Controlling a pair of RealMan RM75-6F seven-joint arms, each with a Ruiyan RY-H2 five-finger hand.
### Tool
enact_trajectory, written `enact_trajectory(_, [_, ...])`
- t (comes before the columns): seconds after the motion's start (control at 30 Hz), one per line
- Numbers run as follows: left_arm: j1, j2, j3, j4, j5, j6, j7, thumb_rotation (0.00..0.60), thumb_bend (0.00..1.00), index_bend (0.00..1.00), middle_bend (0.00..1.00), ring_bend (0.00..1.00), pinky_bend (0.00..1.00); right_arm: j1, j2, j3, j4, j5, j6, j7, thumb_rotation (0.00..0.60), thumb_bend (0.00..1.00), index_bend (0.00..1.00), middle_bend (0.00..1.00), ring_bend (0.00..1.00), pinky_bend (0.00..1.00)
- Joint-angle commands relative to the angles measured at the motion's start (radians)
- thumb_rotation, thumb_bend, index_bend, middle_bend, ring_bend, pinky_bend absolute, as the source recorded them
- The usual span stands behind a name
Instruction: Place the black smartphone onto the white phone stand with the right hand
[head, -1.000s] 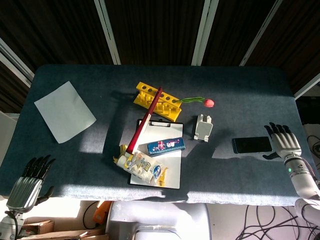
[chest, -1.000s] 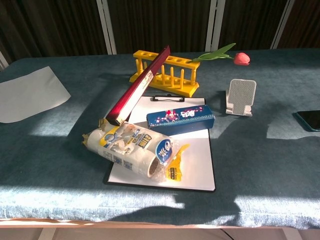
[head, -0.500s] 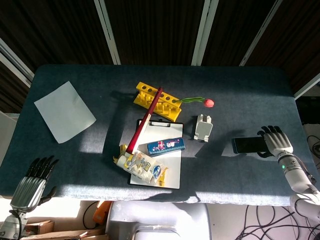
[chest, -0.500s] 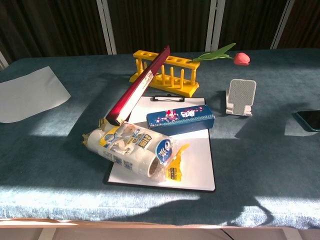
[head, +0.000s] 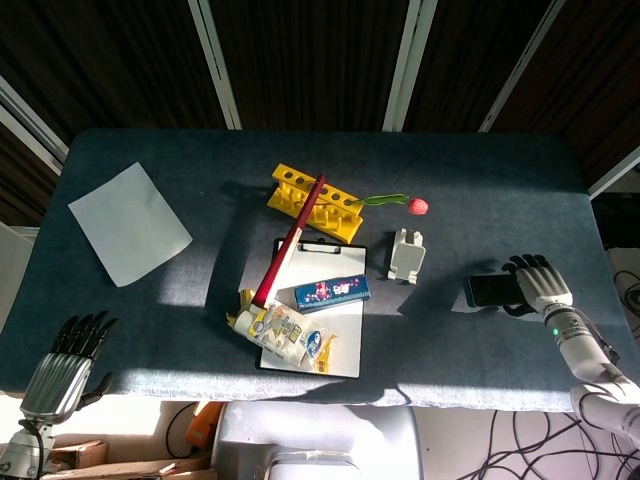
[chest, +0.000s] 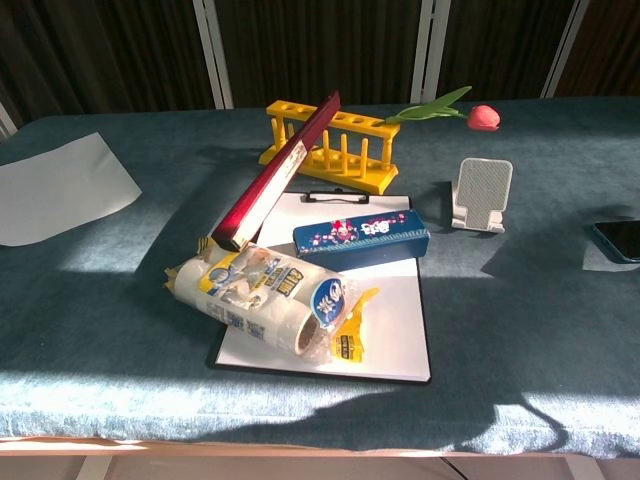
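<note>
The black smartphone (head: 488, 290) lies flat on the blue cloth at the right; its corner (chest: 618, 240) shows at the right edge of the chest view. My right hand (head: 535, 284) is down at the phone's right end with fingers curling closed, covering that end; whether it touches the phone I cannot tell. The white phone stand (head: 407, 254) stands upright left of the phone, also visible as the white phone stand (chest: 481, 195) in the chest view. My left hand (head: 66, 357) hangs off the table's near-left edge, fingers apart, holding nothing.
A clipboard (head: 345, 340) in the middle carries a blue box (head: 332, 292) and a wrapped roll (head: 285, 335). A red bar (head: 289, 243) leans on a yellow rack (head: 312, 204). A pink tulip (head: 415, 206) lies behind the stand. A paper sheet (head: 129, 222) lies far left.
My right hand has moved left from beside the phone's right end to over it, now covering that end. The phone, the stand and my left hand stay where they were.
</note>
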Motion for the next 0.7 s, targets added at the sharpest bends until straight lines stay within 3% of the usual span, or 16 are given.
enact_trajectory(0.03, [0.000, 0.000, 0.000, 0.000, 0.000, 0.000, 0.000, 0.600, 0.34, 0.00, 0.00, 0.00, 0.00, 0.002, -0.002, -0.002, -0.002, -0.001, 0.000, 0.002, 0.600, 0.40, 0.32, 0.20, 0.03, 0.09])
enact_trajectory(0.5, [0.001, 0.002, 0.002, 0.001, 0.002, 0.005, -0.003, 0.600, 0.34, 0.00, 0.00, 0.00, 0.00, 0.010, -0.024, -0.011, 0.012, 0.022, -0.010, -0.017, 0.600, 0.40, 0.34, 0.20, 0.05, 0.13])
enact_trajectory(0.7, [0.000, 0.003, 0.001, 0.001, 0.001, 0.006, -0.007, 0.600, 0.34, 0.00, 0.00, 0.00, 0.00, 0.010, -0.034, -0.010, 0.015, 0.023, 0.009, -0.020, 0.600, 0.42, 0.41, 0.24, 0.10, 0.17])
